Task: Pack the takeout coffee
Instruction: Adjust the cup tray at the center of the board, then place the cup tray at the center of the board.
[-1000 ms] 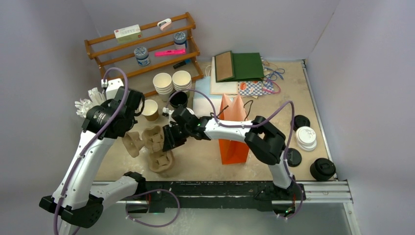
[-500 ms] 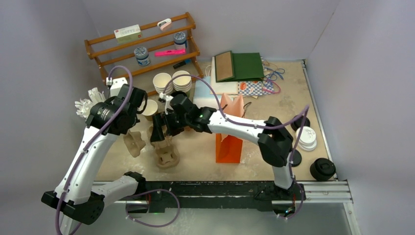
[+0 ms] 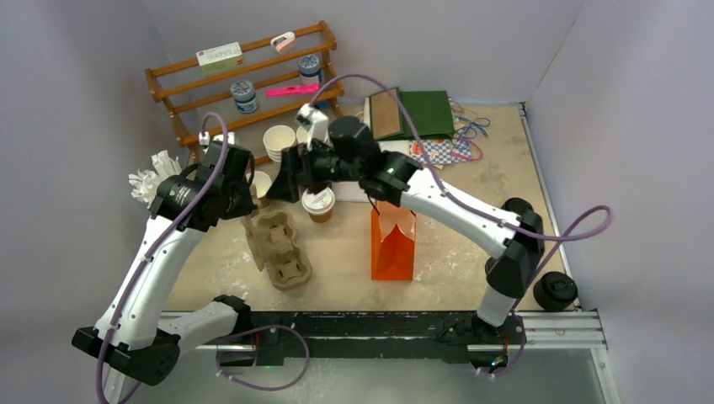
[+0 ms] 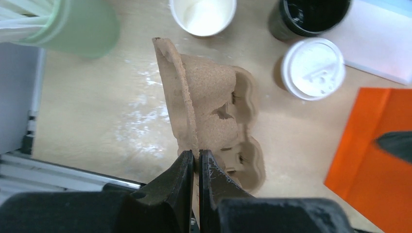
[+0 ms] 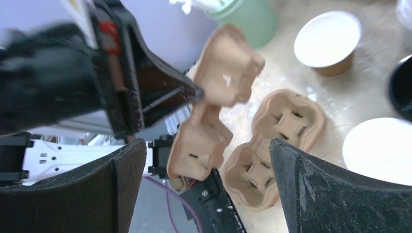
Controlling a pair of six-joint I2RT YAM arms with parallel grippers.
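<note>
**Packed nothing yet**

Clamped left gripper [image 4: 194, 162] on an edge of the brown moulded-pulp cup carrier [image 4: 209, 102], left of the orange paper bag [image 3: 393, 244], holding it up off the table, apart from a second carrier lying there. Held right gripper [image 5: 208, 150] wide, empty. Left white-lidded kraft-paper cup [image 3: 318, 202] standing back-left of the bag.

No legible text, brand, number or sign appears in any view. Print is present but too small or blurred to read: a white box [image 3: 219, 56] on the top rail of the wooden rack [image 3: 160, 87] carries a coloured band of lettering, and two jars [image 3: 244, 94] on the lower rails bear pale labels. The white lid [image 4: 313, 68], seen from the left wrist, shows raised moulded marks near its centre; their characters cannot be made out.
</note>
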